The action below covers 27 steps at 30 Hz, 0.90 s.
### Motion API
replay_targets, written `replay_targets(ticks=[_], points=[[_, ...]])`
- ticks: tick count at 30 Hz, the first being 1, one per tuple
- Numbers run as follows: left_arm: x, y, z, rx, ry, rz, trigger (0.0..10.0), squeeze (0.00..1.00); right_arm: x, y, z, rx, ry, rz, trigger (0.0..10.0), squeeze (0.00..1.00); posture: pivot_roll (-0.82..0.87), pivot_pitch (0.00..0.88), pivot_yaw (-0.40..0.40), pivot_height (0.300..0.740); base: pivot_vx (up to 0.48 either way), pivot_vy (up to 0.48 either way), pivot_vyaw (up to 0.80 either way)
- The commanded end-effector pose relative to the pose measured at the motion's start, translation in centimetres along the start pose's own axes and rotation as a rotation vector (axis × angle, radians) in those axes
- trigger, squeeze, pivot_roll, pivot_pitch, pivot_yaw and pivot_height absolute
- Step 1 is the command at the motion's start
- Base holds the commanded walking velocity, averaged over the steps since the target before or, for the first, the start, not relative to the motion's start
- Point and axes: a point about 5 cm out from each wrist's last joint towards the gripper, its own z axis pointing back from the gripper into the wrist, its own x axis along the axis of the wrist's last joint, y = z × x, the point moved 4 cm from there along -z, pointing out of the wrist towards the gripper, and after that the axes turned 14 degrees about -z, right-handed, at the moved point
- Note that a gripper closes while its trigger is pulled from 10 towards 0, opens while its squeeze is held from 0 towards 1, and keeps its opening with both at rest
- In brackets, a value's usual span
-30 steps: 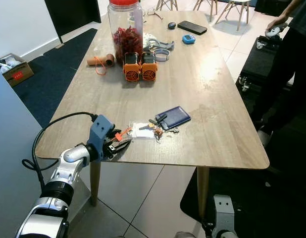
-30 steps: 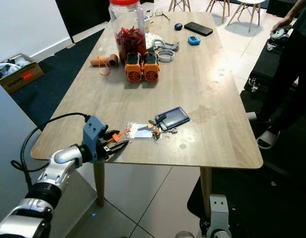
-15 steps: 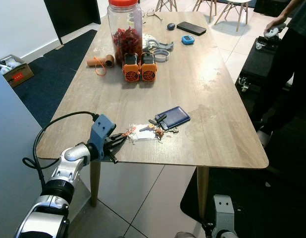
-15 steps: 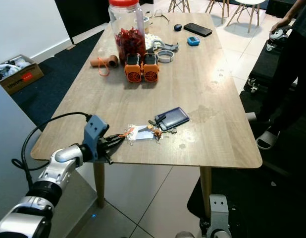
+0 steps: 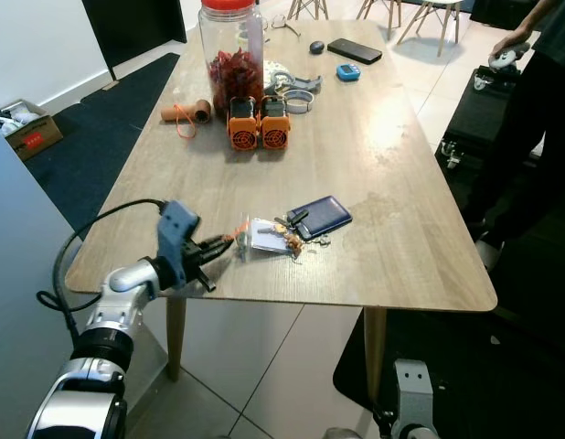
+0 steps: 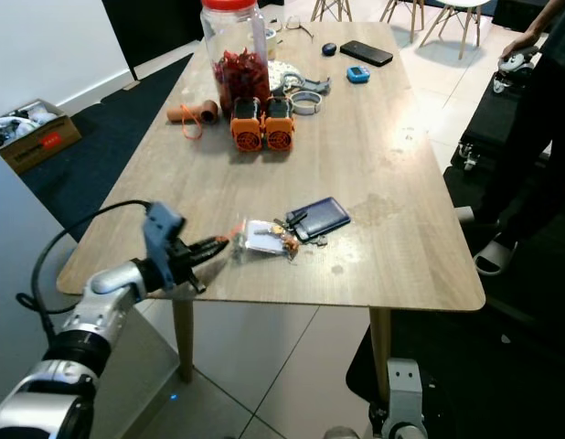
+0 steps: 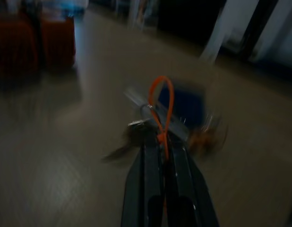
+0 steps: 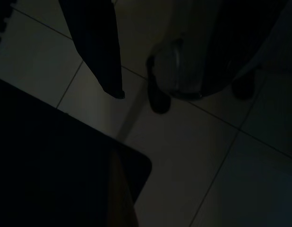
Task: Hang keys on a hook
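The bunch of keys with a white tag lies on the wooden table near its front edge, against a dark blue wallet. An orange loop is tied to the keys. My left gripper reaches in from the table's front left corner and is shut on that loop, its fingers pressed together just above the tabletop. The left wrist view is blurred. My right arm hangs idle over dark floor tiles, with one black finger in the right wrist view.
At the far end stand a tall jar with a red lid, two orange devices, a cardboard roll, tape rolls and a phone. A person stands at the right of the table. A box sits on the floor, left.
My left gripper has gone from open beside the orange loop to shut on it. Its wrist has risen a little, and the white tag and keys have shifted slightly.
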Motion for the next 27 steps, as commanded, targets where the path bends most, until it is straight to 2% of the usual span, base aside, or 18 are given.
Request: replay_targets(ticks=[1,2,4,5,6,7,8,9,11,12,14,17,18,21,22,24,25,27], points=[[2.1,-1.0,-0.2,-0.117,-0.127,0.149,0.0,0.0,-0.4,0.0,0.0,-0.005,0.015,-0.012,10.0,0.0,0.02,0.064,0.027,0.74,0.0,0.0,0.0],[2.1,-1.0,-0.2,-0.117,-0.127,0.149,0.0,0.0,-0.4,0.0,0.0,-0.005,0.015,-0.012,10.0,0.0,0.02,0.064,0.027,0.74,0.0,0.0,0.0],[3.5,-2.5,0.3,-0.289,-0.168,0.257,0.0,0.0,-0.4,0.1,0.0,-0.004,0.016,-0.011,10.0,0.0,0.02,0.064,0.026,0.74,0.0,0.0,0.0],[3.7,-3.6,1.0,-0.406,-0.141,0.282,0.0,0.0,-0.4,0.0,0.0,-0.004,0.016,-0.011,10.0,0.0,0.02,0.065,0.025,0.74,0.0,0.0,0.0],[3.7,-3.6,1.0,-0.406,-0.141,0.282,0.0,0.0,-0.4,0.0,0.0,-0.004,0.016,-0.011,10.0,0.0,0.02,0.065,0.025,0.74,0.0,0.0,0.0],[3.6,-4.4,1.5,-0.474,-0.114,0.293,0.0,0.0,-0.4,0.0,0.0,-0.004,0.017,-0.01,10.0,0.0,0.02,0.065,0.025,0.74,0.0,0.0,0.0],[3.2,-5.4,2.5,-0.569,-0.05,0.286,0.0,0.0,-0.4,0.0,0.0,-0.004,0.017,-0.01,10.0,0.0,0.02,0.066,0.024,0.74,0.0,0.0,0.0],[3.2,-5.4,2.5,-0.569,-0.05,0.286,0.0,0.0,-0.4,0.0,0.0,-0.004,0.017,-0.01,10.0,0.0,0.02,0.066,0.024,0.74,0.0,0.0,0.0],[2.0,-7.0,4.7,-0.719,0.083,0.27,0.0,0.0,-0.5,0.0,0.1,-0.004,0.018,-0.009,10.0,0.0,0.02,0.065,0.024,0.74,0.0,0.0,0.0],[2.0,-7.0,4.7,-0.719,0.083,0.27,0.0,0.0,-0.5,0.0,0.1,-0.004,0.018,-0.009,10.0,0.0,0.02,0.065,0.024,0.74,0.0,0.0,0.0],[0.5,-7.9,7.6,-0.807,0.253,0.243,0.0,0.0,-0.5,-0.1,0.1,-0.006,0.017,-0.008,10.0,0.0,0.02,0.064,0.022,0.74,0.0,0.0,0.0],[-2.0,-7.9,11.2,-0.833,0.48,0.213,0.0,0.0,-0.5,-0.3,0.1,-0.009,0.019,-0.006,10.0,0.0,0.02,0.063,0.018,0.74,0.0,0.0,0.0],[-2.0,-7.9,11.2,-0.833,0.48,0.213,0.0,0.0,-0.5,-0.3,0.1,-0.009,0.019,-0.006,10.0,0.0,0.02,0.063,0.018,0.74,0.0,0.0,0.0],[-4.4,-7.3,14.5,-0.801,0.644,0.208,0.0,0.0,-0.5,-0.3,0.1,-0.006,0.021,0.0,10.0,0.0,0.02,0.061,0.014,0.74,0.0,0.0,0.0],[-4.4,-7.3,14.5,-0.801,0.644,0.208,0.0,0.0,-0.5,-0.3,0.1,-0.006,0.021,0.0,10.0,0.0,0.02,0.061,0.014,0.74,0.0,0.0,0.0],[-6.1,-7.1,16.4,-0.775,0.733,0.21,0.0,0.0,-0.4,-0.2,0.1,-0.003,0.02,0.004,10.0,0.0,0.02,0.059,0.009,0.74,0.0,0.0,0.0],[-6.1,-7.1,16.4,-0.775,0.733,0.21,0.0,0.0,-0.4,-0.2,0.1,-0.003,0.02,0.004,10.0,0.0,0.02,0.059,0.009,0.74,0.0,0.0,0.0],[-7.7,-7.2,17.7,-0.751,0.792,0.193,0.0,0.0,-0.4,-0.1,0.0,-0.001,0.02,0.007,10.0,0.0,0.02,0.056,0.006,0.74,0.0,0.0,0.0]])
